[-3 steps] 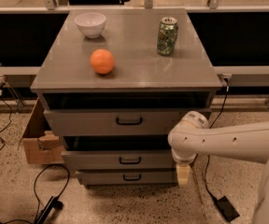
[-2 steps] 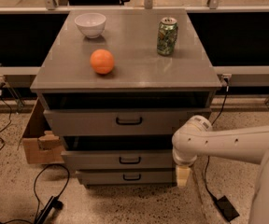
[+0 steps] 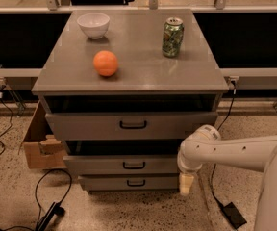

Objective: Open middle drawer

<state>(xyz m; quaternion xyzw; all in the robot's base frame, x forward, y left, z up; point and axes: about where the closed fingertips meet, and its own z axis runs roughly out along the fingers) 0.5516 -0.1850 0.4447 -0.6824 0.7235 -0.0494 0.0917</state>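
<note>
Here, the cream hand (image 3: 186, 183) hangs near the flat-fronted grey metal middle drawer (image 3: 124, 165), its grip impossible to tell.

I can read no text, brand, number or sign anywhere on my feed. The green can (image 3: 172, 37) at the back right of the cabinet (image 3: 129, 76) top carries printing, but I cannot make out a word of it. The cardboard box (image 3: 36, 146) to the left of the cabinet shows me no legible print either. My gripper (image 3: 186, 183) hangs at the cabinet's lower right front corner, just beside the middle drawer (image 3: 124, 165), with no marking I can read on it.
</note>
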